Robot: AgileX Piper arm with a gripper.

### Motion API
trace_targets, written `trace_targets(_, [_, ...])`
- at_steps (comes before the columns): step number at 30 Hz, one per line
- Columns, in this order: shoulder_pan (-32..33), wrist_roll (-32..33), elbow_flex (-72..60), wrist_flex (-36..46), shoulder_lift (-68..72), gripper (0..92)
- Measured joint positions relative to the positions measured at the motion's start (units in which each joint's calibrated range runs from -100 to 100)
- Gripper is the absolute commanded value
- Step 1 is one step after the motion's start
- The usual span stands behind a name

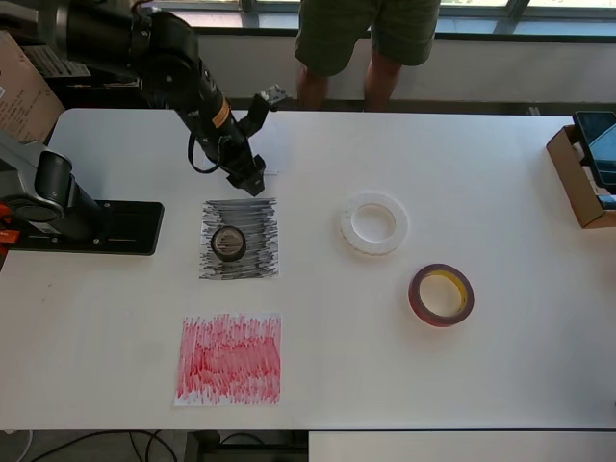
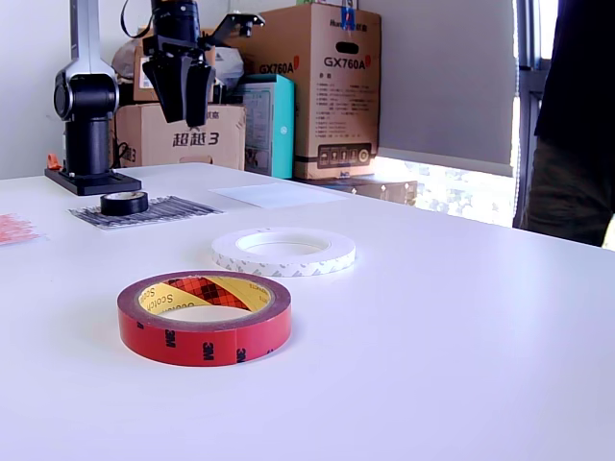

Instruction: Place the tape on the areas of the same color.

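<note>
A small black roll (image 1: 228,243) lies on the black scribbled patch (image 1: 260,241); it also shows in the exterior view (image 2: 125,202) on that patch (image 2: 168,208). My gripper (image 1: 249,181) hangs above the patch's far edge, raised (image 2: 185,115), open and empty. The wide white ring (image 1: 373,223) (image 2: 283,251) and the dark-red roll (image 1: 441,295) (image 2: 204,317) lie on the bare table. The red scribbled patch (image 1: 229,358) (image 2: 14,229) has nothing on it. The white patch (image 2: 274,195) shows in the exterior view and, partly hidden by the arm, in the overhead view, bare, beyond the gripper.
The arm's black base (image 1: 91,226) sits at the overhead view's left. A cardboard box (image 1: 582,173) stands at the right table edge. A person (image 1: 366,38) stands behind the far edge. Cartons (image 2: 327,86) are stacked behind the table.
</note>
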Motion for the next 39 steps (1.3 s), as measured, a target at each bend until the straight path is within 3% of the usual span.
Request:
trace_targets(7, [-1.3, 7.4, -21.8, 15.5, 13.0, 69.9])
trace_targets(16, [-6.5, 9.1, -47.5, 23.3, 30.7, 69.9])
trace_targets(22, [-9.3, 8.5, -58.6, 21.6, 38.0, 70.3])
trace_targets(30, [-12.1, 3.5, -65.5, 10.0, 41.5, 71.1])
trace_targets(35, [-12.5, 0.5, -68.6, 4.7, 44.5, 78.7])
trace_targets(39, [-13.1, -0.1, -72.5, 4.0, 48.1, 79.3])
